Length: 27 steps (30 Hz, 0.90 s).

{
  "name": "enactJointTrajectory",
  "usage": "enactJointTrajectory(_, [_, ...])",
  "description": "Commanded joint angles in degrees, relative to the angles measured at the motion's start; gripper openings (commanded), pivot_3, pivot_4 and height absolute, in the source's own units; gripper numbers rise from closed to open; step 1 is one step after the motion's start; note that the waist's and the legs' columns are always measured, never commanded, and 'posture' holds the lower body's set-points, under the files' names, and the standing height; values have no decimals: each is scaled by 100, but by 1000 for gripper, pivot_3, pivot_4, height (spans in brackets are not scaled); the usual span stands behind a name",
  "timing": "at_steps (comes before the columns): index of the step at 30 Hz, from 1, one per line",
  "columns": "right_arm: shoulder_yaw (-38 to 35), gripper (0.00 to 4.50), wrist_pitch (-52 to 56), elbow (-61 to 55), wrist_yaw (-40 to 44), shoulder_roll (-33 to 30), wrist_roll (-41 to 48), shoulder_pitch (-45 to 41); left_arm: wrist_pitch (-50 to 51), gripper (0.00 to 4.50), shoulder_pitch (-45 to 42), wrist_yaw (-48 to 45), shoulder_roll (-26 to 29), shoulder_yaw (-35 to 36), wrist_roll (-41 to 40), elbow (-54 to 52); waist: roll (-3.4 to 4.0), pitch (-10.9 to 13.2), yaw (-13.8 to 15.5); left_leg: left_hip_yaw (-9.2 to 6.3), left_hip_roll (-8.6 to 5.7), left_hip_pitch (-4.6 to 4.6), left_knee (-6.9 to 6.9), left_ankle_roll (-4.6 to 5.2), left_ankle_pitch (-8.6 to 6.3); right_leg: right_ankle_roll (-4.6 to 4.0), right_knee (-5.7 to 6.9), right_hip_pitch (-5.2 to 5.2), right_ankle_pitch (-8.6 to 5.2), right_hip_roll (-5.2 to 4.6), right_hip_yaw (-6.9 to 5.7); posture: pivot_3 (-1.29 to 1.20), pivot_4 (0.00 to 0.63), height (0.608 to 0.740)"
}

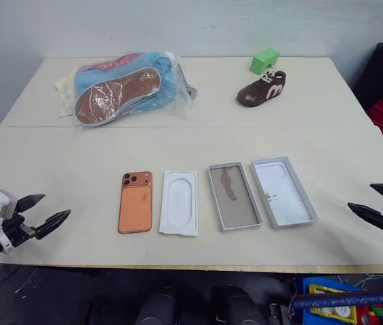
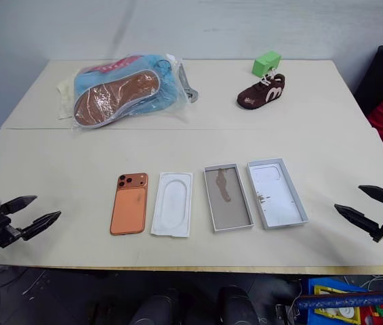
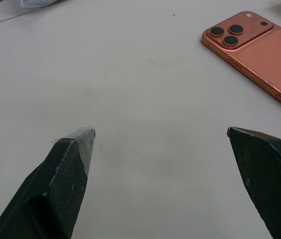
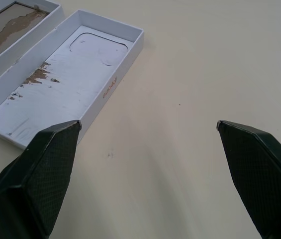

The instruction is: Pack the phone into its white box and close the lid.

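The copper-orange phone point(image 1: 135, 202) lies flat, camera side up, left of centre on the table; its camera corner also shows as the phone point(image 3: 252, 47) in the left wrist view. The white box point(image 1: 234, 195), with a grey floor and a brown smear, sits open two places to the right. Beside it on the right rests the lid point(image 1: 283, 191), white inside facing up. My left gripper point(image 1: 55, 205) hangs open at the table's front left, well clear of the phone. Open too, my right gripper point(image 1: 360, 196) hovers at the front right, apart from the lid point(image 4: 65, 79).
A flat white insert point(image 1: 179, 202) with an oval recess lies between phone and box. At the back are a bagged pair of shoes point(image 1: 123, 88), a small brown shoe point(image 1: 261, 91) and a green block point(image 1: 264, 60). The table's front edge point(image 1: 191, 265) runs just before the row.
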Motion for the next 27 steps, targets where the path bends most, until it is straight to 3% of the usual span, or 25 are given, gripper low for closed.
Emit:
enactJointTrajectory(1, [-255, 4486, -26, -186, -52, 38, 96, 29, -52, 4500, -51, -46, 94, -4, 26, -100, 0, 0, -1, 0, 0, 0, 0, 0, 0, 0, 0, 0, 0, 0, 0, 0, 150, 740])
enactJointTrajectory(20, [-296, 4486, -181, -417, -231, -54, -80, 162, 313, 4500, -114, -48, 150, -158, 83, -67, 0, 0, 0, 1, 0, 0, 0, 0, 0, 0, 2, 0, 0, 0, 0, 0, 150, 740])
enactJointTrajectory(23, [-276, 4486, -115, -667, -254, -132, -41, 55, 1034, 4500, -265, -183, 258, -181, -344, -337, 0, 0, -4, 1, 0, 0, 1, 0, 0, 0, 3, 0, 0, 0, 0, 0, 150, 740])
enactJointTrajectory(27, [-131, 4486, 578, -1689, -231, -229, 471, -77, 2690, 4500, -611, -318, 499, -312, -1487, -1047, 0, 0, 9, 1, 0, 0, 6, 0, 0, 0, 8, 0, 0, 0, 2, 0, 150, 740])
